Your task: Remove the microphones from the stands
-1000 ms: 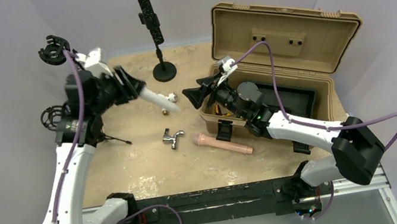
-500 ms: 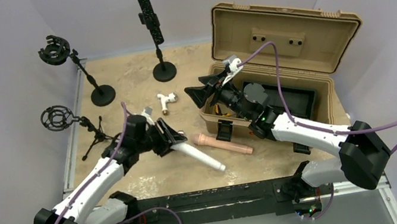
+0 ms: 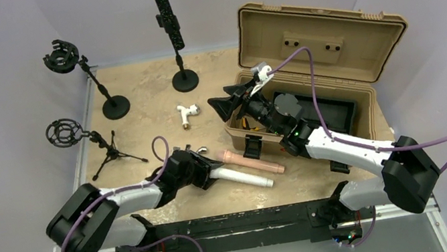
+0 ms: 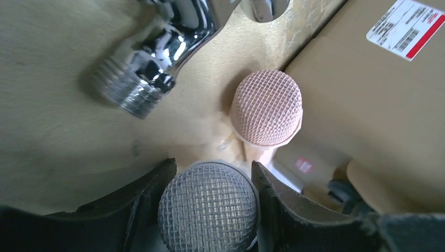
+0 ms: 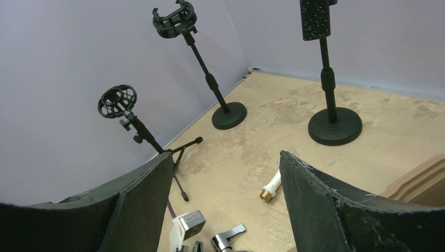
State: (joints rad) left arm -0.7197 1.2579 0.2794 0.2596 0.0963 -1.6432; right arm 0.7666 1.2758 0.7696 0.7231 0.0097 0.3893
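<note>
A: Any writing legible?
B: Only a white label (image 4: 401, 21) with barcodes and a red stripe, on the tan case (image 4: 367, 105). Its print is too small to read.
A: Anything else?
B: A small reddish sticker (image 4: 304, 164) lower down, blurred.

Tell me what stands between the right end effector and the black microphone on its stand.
Nothing visible does. The right end effector is open and faces the black microphone across bare table; the white pipe fitting lies low, off to one side.
</note>
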